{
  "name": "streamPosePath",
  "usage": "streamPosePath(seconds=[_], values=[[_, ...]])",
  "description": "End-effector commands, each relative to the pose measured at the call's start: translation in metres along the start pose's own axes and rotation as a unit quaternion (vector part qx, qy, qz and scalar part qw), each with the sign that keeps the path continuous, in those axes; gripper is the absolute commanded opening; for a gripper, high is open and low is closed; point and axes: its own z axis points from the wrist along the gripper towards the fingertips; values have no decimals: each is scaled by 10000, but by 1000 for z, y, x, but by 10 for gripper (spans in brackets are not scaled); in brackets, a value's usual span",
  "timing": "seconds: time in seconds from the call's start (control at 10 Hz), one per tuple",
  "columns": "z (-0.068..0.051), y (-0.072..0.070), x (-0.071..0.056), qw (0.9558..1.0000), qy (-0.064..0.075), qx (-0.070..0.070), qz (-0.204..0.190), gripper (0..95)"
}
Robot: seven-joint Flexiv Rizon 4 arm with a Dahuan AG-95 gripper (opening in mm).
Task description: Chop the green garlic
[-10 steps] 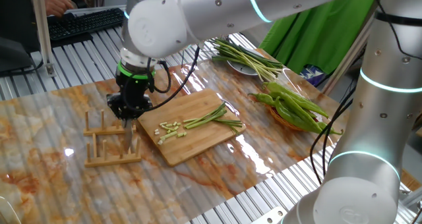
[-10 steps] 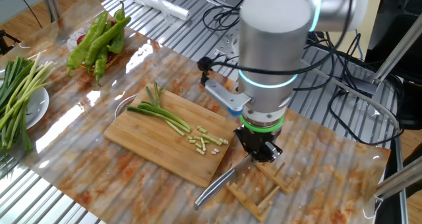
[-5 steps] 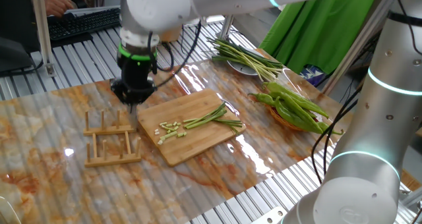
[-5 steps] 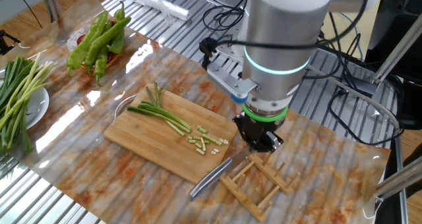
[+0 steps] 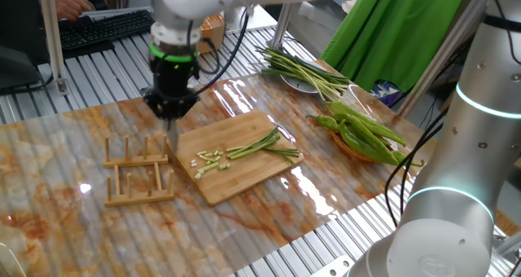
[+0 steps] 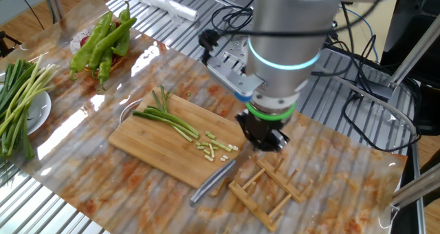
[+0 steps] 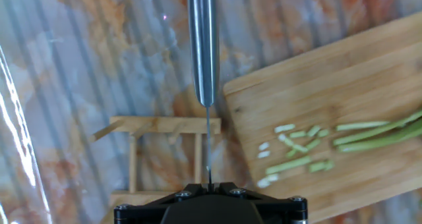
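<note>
Hand view: gripper clamped on a knife, blade hanging above the wooden rack. Green garlic lies right, on the cutting board, part chopped.

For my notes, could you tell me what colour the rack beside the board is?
Light natural wood; the rack shows best in one fixed view.
</note>
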Motion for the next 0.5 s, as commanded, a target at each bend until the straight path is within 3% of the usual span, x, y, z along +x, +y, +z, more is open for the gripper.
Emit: streamPosePath(seconds=[0.1,0.5], values=[[0,-20,-11,9998,-49,20,-186,0],[12,-54,-34,9987,-157,99,-480,0]])
